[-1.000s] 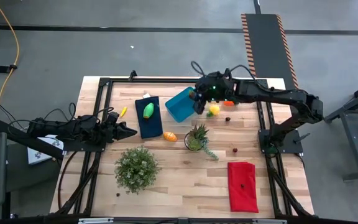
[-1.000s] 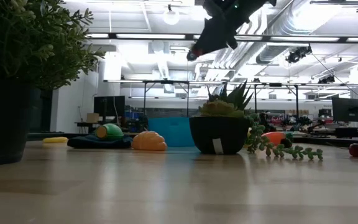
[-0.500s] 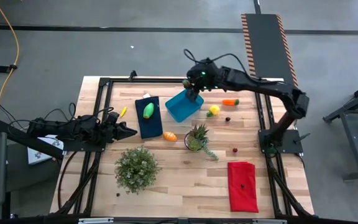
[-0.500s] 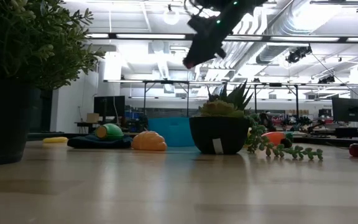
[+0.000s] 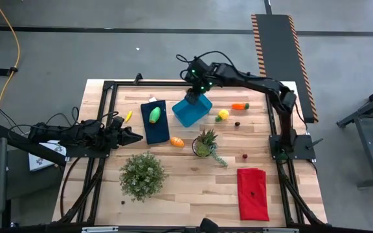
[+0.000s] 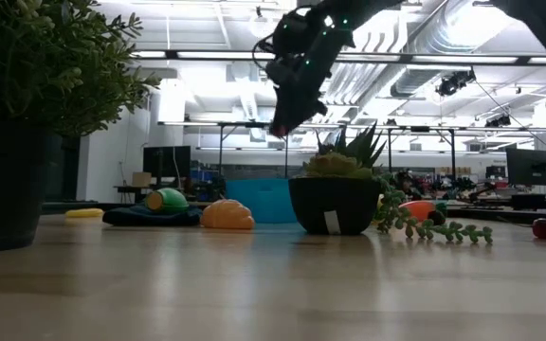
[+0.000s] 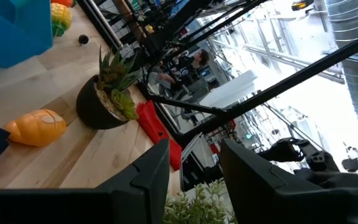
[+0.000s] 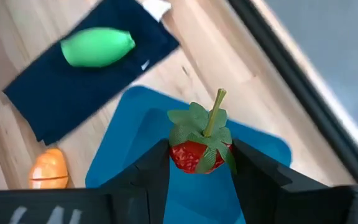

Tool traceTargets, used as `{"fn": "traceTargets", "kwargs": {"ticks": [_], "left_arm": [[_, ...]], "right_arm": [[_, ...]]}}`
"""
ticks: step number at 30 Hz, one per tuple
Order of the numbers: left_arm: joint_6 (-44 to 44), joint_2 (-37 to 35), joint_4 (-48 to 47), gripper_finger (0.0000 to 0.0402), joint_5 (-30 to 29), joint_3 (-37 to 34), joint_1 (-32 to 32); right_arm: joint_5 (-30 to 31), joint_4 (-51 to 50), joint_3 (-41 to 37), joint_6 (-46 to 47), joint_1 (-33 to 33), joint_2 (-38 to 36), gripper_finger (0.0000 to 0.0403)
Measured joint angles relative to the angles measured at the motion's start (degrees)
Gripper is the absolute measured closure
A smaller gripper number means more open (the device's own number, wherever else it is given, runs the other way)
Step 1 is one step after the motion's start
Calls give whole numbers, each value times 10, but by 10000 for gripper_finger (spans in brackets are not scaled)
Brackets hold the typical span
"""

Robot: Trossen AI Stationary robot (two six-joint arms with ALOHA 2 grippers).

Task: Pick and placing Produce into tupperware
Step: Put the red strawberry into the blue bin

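My right gripper (image 5: 197, 89) hangs over the far end of the bright blue tub (image 5: 190, 110), shut on a red toy strawberry (image 8: 195, 152) with green leaves and a stem. In the low view it (image 6: 278, 125) is well above the tub (image 6: 259, 201). A green oval (image 5: 155, 115) lies on the dark blue cloth (image 5: 154, 126). On the wood lie an orange oval (image 5: 177, 141), a lemon (image 5: 223, 114) and a carrot (image 5: 239, 106). My left gripper (image 5: 135, 136) waits open near the table's left edge. My right gripper pinches the strawberry's red body (image 8: 188, 155) between its two fingers (image 8: 151, 171), one on each side. The leaves and stem (image 8: 215, 106) stick out past the fingertips. The fruit is lifted clear, above the blue tub's floor (image 8: 142, 149).
A spiky plant in a small pot (image 5: 204, 144) stands just on the near side of the tub, and a bushy potted plant (image 5: 142, 175) nearer the front. A red cloth (image 5: 252, 193) lies at the near right. Two small dark berries (image 5: 237, 123) (image 5: 245, 155) sit on the wood.
My right gripper has moved from beside the lemon toward the table's left and far edge, across the blue tub to its far end, and has come lower in the low view. The produce on the table has stayed put.
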Motion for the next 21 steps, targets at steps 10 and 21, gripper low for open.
{"fn": "traceTargets", "kwargs": {"ticks": [10, 21], "left_arm": [[17, 0, 0, 270, 0, 0, 0], [17, 0, 0, 270, 0, 0, 0]], "right_arm": [[2, -28, 0, 48, 0, 44, 265], [2, -49, -1, 73, 0, 96, 265]]}}
